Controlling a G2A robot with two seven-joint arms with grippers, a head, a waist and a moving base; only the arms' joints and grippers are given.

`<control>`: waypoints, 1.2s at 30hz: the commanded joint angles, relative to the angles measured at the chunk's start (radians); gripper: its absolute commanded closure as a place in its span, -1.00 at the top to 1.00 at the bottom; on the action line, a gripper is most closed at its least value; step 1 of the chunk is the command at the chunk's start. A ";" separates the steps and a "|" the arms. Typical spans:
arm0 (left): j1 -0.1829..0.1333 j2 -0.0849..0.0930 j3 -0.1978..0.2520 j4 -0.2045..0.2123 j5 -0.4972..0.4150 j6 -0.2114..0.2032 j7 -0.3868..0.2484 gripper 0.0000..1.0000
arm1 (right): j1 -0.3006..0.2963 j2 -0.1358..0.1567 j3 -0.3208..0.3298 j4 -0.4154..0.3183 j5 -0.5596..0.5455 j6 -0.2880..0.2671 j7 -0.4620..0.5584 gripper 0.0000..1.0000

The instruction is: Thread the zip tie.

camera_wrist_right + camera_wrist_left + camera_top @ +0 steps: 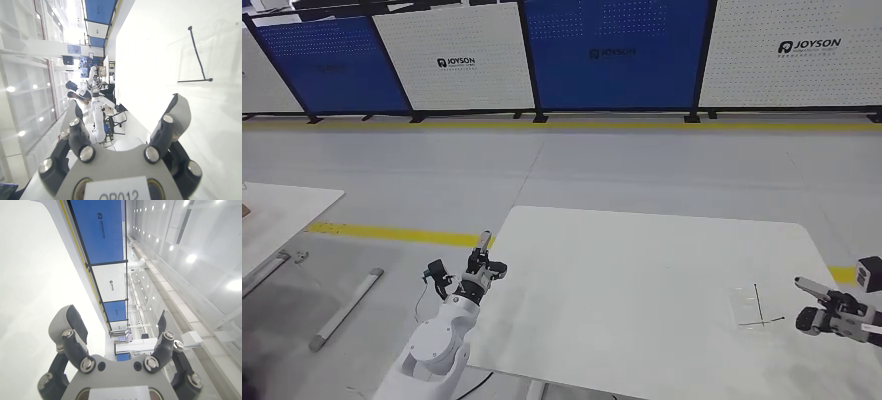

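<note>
On the white surface [642, 290], near its right edge, a clear sheet [187, 64] bears two black zip ties: one zip tie [197, 54] runs away from the robot, head at the far end; the second zip tie [192, 80] lies crosswise, head toward the right pincer [124, 100], which is spread wide close by. Both look light, thin and springy, and are likely best pinched beside the head. The left pincer [117, 311], also spread, hangs well apart.

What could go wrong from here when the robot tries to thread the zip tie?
One zip tie seems to meet the other zip tie at an end, so lifting one may drag both. Both lie flat on a clear sheet, so the open right gripper may slip or shift the sheet.
</note>
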 commanded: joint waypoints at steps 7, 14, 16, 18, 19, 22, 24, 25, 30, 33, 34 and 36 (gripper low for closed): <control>0.000 0.000 0.000 0.000 0.000 0.000 0.000 1.00 | 0.079 0.073 -0.121 -0.011 -0.143 0.069 0.000 1.00; 0.000 0.000 0.000 0.000 0.000 0.000 0.000 1.00 | 0.185 0.139 -0.323 0.074 -0.126 0.081 0.000 1.00; 0.000 0.000 0.000 0.000 0.000 0.000 0.000 1.00 | 0.185 0.139 -0.323 0.074 -0.126 0.081 0.000 1.00; 0.000 0.000 0.000 0.000 0.000 0.000 0.000 1.00 | 0.185 0.139 -0.323 0.074 -0.126 0.081 0.000 1.00; 0.000 0.000 0.000 0.000 0.000 0.000 0.000 1.00 | 0.185 0.139 -0.323 0.074 -0.126 0.081 0.000 1.00; 0.000 0.000 0.000 0.000 0.000 0.000 0.000 1.00 | 0.185 0.139 -0.323 0.074 -0.126 0.081 0.000 1.00; 0.000 0.000 0.000 0.000 0.000 0.000 0.000 1.00 | 0.185 0.139 -0.323 0.074 -0.126 0.081 0.000 1.00; 0.000 0.000 0.000 0.000 0.000 0.000 0.000 1.00 | 0.185 0.139 -0.323 0.074 -0.126 0.081 0.000 1.00; 0.000 0.000 0.000 0.000 0.000 0.000 0.000 1.00 | 0.187 0.151 -0.377 0.076 -0.149 0.057 0.000 1.00; 0.000 0.000 0.000 0.000 0.000 0.000 0.000 1.00 | 0.216 0.175 -0.429 0.097 -0.132 0.049 0.000 1.00; 0.000 0.000 0.000 0.000 0.000 0.000 0.000 1.00 | 0.226 0.183 -0.440 0.104 -0.131 0.056 0.000 1.00; 0.000 0.000 0.000 0.000 0.000 0.000 0.000 1.00 | 0.249 0.201 -0.484 0.103 -0.138 0.067 0.000 1.00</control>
